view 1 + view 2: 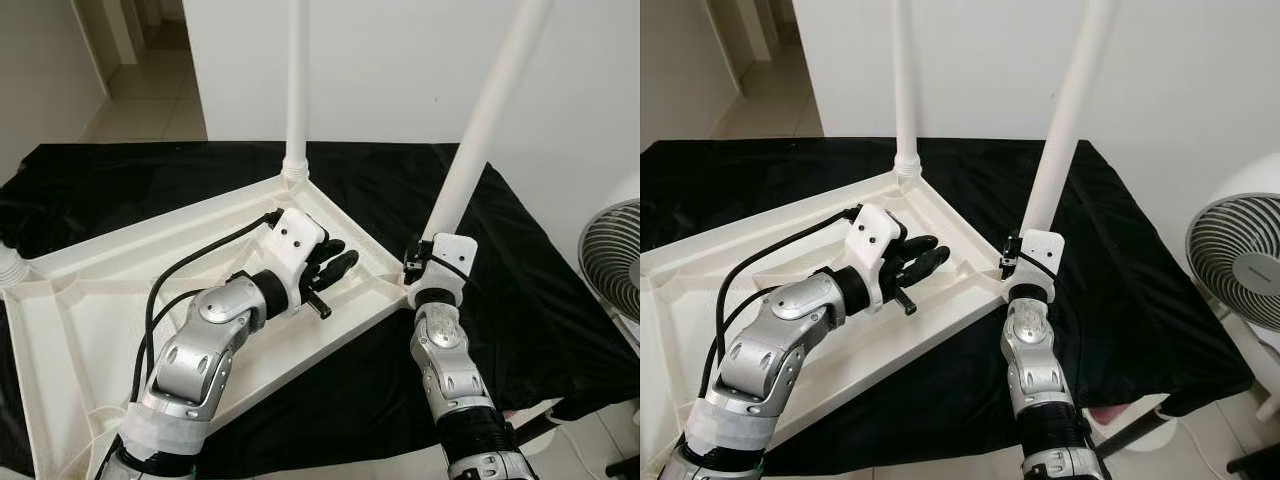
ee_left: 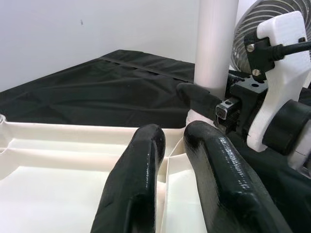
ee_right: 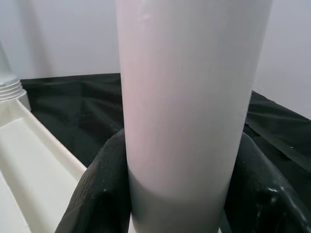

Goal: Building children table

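- Right hand [image 3: 180, 194] clamps the near leg [image 1: 470, 150], a finger [image 3: 99, 194] pressed on each side of the white tube just above the tabletop's right corner; I see that leg leaning to the right
- Left hand [image 1: 335, 265] hovers over the underside of the white tabletop [image 1: 110, 300], holding nothing, its fingers [image 2: 141, 170] close together with a slim gap between; it points toward the right hand, near it but apart
- Tabletop lies upside down on the counter [image 1: 540, 290], which is draped in black cloth; far leg [image 1: 296, 80] stands upright in the far corner socket
- I can make out a white fan [image 1: 1245, 255] on the floor to the right of the counter
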